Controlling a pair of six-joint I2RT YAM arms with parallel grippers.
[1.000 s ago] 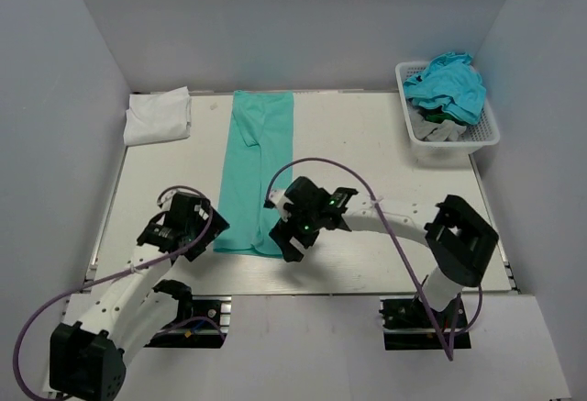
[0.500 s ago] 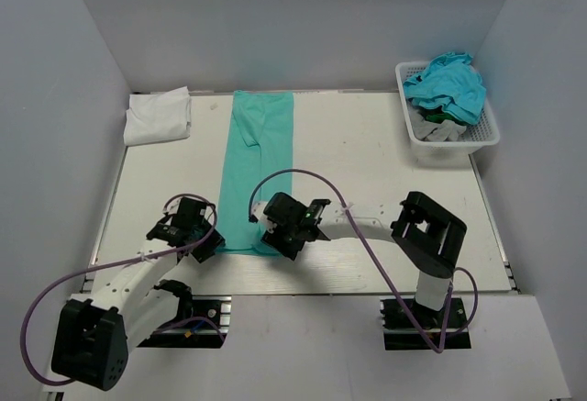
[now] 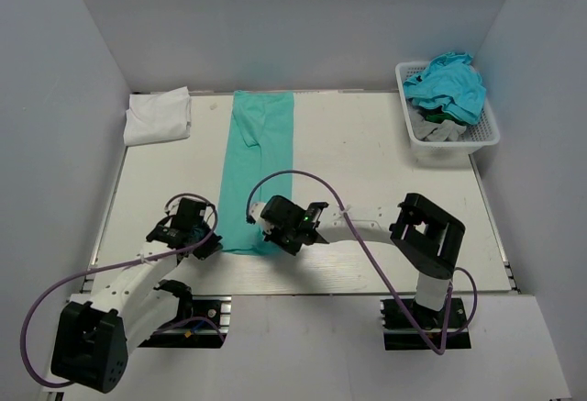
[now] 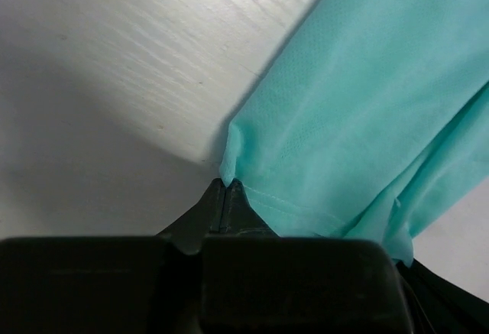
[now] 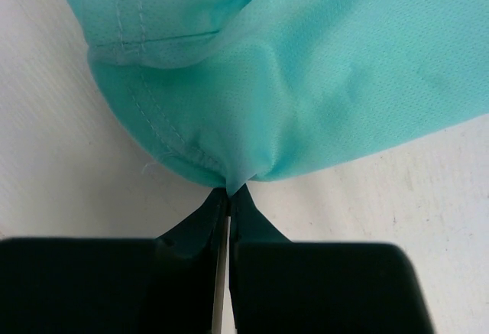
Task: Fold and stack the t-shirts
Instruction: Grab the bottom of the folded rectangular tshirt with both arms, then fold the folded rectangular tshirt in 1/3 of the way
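A mint sea-green t-shirt (image 3: 257, 158) lies folded into a long narrow strip running from the back of the table toward the near edge. My left gripper (image 3: 213, 242) is shut on its near left corner; in the left wrist view the hem (image 4: 321, 150) is pinched between the jaws (image 4: 227, 183). My right gripper (image 3: 272, 239) is shut on the near right corner, cloth (image 5: 306, 82) bunched at the jaw tips (image 5: 230, 190). A white t-shirt (image 3: 159, 115) lies folded at the back left. Turquoise-blue t-shirts (image 3: 448, 84) fill the basket.
The white lattice basket (image 3: 451, 143) stands at the back right, with grey cloth (image 3: 438, 128) under the blue shirts. Grey walls enclose the table on three sides. The right arm's purple cable (image 3: 330, 197) arcs over the near middle of the table.
Both grippers came down toward the near edge of the mint strip and went from open to shut on its two near corners. The shirt itself has barely moved.
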